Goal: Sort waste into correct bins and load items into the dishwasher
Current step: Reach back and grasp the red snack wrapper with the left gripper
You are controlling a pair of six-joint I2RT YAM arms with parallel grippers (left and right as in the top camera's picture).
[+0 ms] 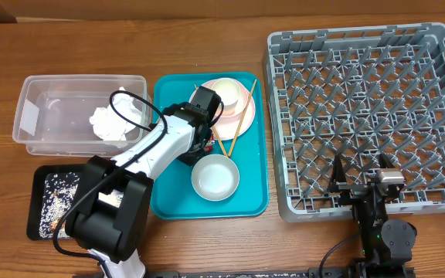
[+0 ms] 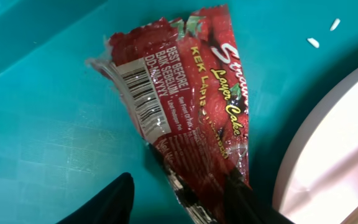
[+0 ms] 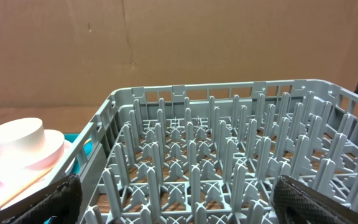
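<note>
The left claw (image 2: 179, 196) stands half-spread, its fingers astride the lower end of the red wrapper (image 2: 185, 106). One finger is clear of the foil, and nothing is gripped. The wrapper lies flat on the teal tray (image 2: 42, 124), just beside the pink plate (image 2: 340, 143). The right claw (image 3: 188, 205), spread wide and holding nothing, hangs over the grey rack (image 3: 229, 155) at its near edge.

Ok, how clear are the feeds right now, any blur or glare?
Left wrist: the red wrapper is sharp, print readable, with mild glare on its foil; the left hand's fingertips at the bottom are dark and soft. Right wrist: dish rack pegs crisp, the right hand's fingers blurred. Overhead: even light, soft shadows.
</note>
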